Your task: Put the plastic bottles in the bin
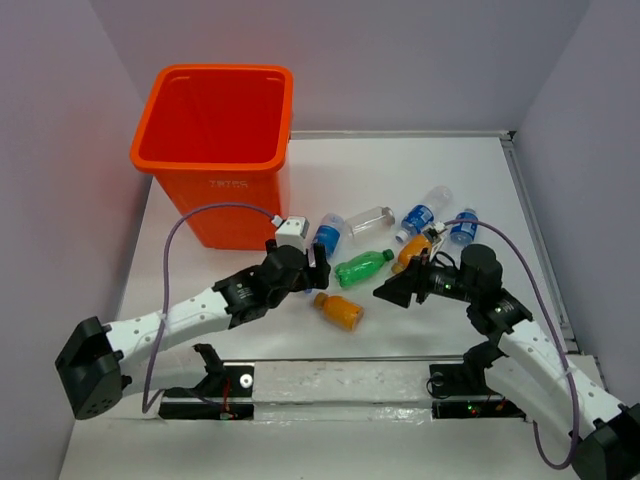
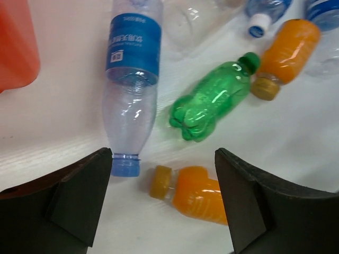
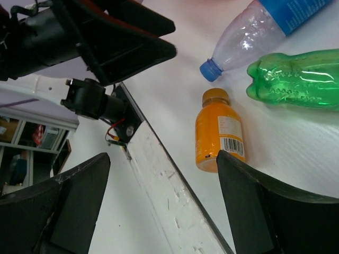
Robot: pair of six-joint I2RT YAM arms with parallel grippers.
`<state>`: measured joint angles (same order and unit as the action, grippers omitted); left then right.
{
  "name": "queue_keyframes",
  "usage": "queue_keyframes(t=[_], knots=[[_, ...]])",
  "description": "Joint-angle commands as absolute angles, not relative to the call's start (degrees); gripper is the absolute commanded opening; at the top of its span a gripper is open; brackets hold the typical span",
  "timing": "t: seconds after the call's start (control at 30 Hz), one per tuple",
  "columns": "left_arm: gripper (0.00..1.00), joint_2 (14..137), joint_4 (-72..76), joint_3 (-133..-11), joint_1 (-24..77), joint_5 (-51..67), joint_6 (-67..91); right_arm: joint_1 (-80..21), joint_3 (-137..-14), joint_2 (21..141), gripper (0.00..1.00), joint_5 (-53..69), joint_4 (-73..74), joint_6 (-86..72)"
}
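We find both arms stretched over the white surface, each pincer spread wide, gripping nothing. The left pincer hangs at 6 o'clock of a blue-labelled bottle, that bottle's blue cap just beside one fingertip. The right pincer opens toward the near orange bottle, nearest the front edge. Between the pincers lies the green bottle. Toward 2 o'clock cluster the plain clear bottle, the second orange bottle, the second blue-labelled bottle and the third blue-labelled bottle. The orange bin stands upright at 10 o'clock, hard by the left edge. Bare surface runs from the bottles to the far edge at 12 o'clock and the raised lip at 3 o'clock.
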<state>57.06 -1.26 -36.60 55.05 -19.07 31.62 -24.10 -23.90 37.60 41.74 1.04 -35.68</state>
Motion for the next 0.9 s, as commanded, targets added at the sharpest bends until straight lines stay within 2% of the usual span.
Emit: queue_keyframes(t=[0.0,0.13,0.33,0.67,0.87], knots=[[0.91,64.0,-1.5,-41.2,55.8,-30.6,30.6,-28.0,-23.6,39.3,0.88,37.4,-1.8,-31.6],[0.98,73.0,-1.4,-44.6,55.8,-33.8,30.3,-30.4,-23.6,42.6,0.88,34.0,-0.2,-29.4],[0.98,83.9,-1.3,-50.6,54.8,-33.7,28.4,-32.1,-23.6,44.4,0.88,30.9,1.6,-27.3],[0.95,93.2,-0.4,-53.6,50.6,-29.0,27.6,-40.4,-27.0,54.4,0.93,20.1,1.2,-23.4],[0.89,95.5,3.0,-52.3,50.1,-26.7,28.1,-48.9,-30.0,63.4,0.96,11.4,0.9,-21.3]])
